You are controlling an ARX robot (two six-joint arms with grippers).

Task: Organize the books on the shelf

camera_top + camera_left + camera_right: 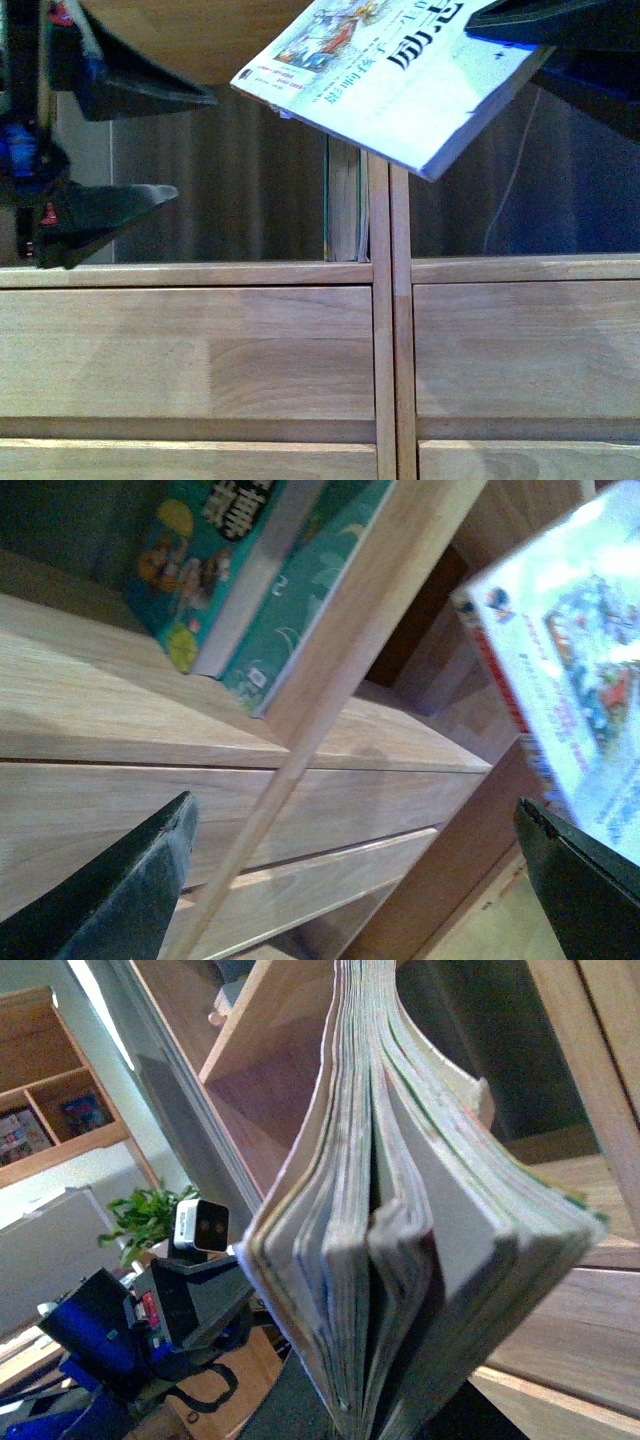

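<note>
Right gripper: your right gripper (515, 45) is pinching the paperback (400, 90) by one edge, up at the top of the front view, with the book tilted and its lower corner dipping down.
Left gripper: your left gripper (195, 143) hangs off to the left with its fingers spread wide and nothing between them.
Where the books are: the paperback is in the air in front of the shelf (200, 350), its low corner crossing the divider (390, 220). The teal book (345, 200) stands upright in the left compartment, pressed against that divider. The left wrist view shows a cartoon-cover book (195, 560) right beside it.
Risk, corner: drive forward at this tilt and I'd expect that low corner to catch the divider's face and twist the book in your grip.
Risk, pages: the right wrist view shows the pages fanned open and bowing, so a loose leaf could fold or crease on entry.
Risk, neighbours: squeezing in on the left could tip the two standing books.
Risk, right bay: a white cable (505, 190) hangs at the back and could snag.
Writing: large black Chinese characters on the paperback's cover, cut off by the frame edge. One looks like 励. The teal print beneath is too small to read.
</note>
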